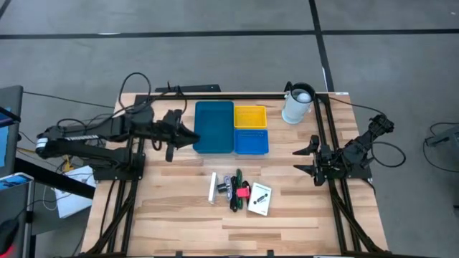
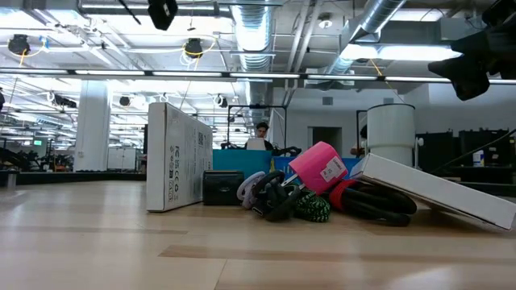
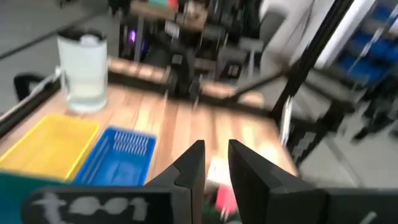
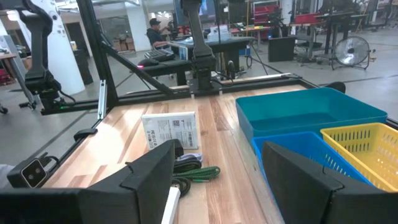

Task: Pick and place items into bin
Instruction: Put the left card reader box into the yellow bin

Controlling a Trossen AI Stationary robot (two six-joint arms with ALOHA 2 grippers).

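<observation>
The items lie in a cluster on the table's near middle: a white bar (image 1: 212, 188), black and green cords (image 1: 235, 190), a small silver piece (image 1: 224, 188), a red piece (image 1: 244, 192) and a white printed card (image 1: 260, 198). The bin stands beyond them: a long teal tray (image 1: 214, 127), a yellow tray (image 1: 250, 117) and a blue tray (image 1: 251, 141). My left gripper (image 1: 188, 135) hovers beside the teal tray's left wall, its fingers (image 3: 193, 165) a narrow gap apart and holding nothing. My right gripper (image 1: 305, 159) hangs to the right of the bin, wide open (image 4: 217, 180) and empty.
A white cylindrical jug (image 1: 297, 104) stands at the far right corner, next to the yellow tray. Black frame rails (image 1: 330, 143) run along the table's left, right and far edges. Bare wood (image 1: 179, 215) lies around the item cluster. A person sits in the room far behind the table (image 2: 261, 133).
</observation>
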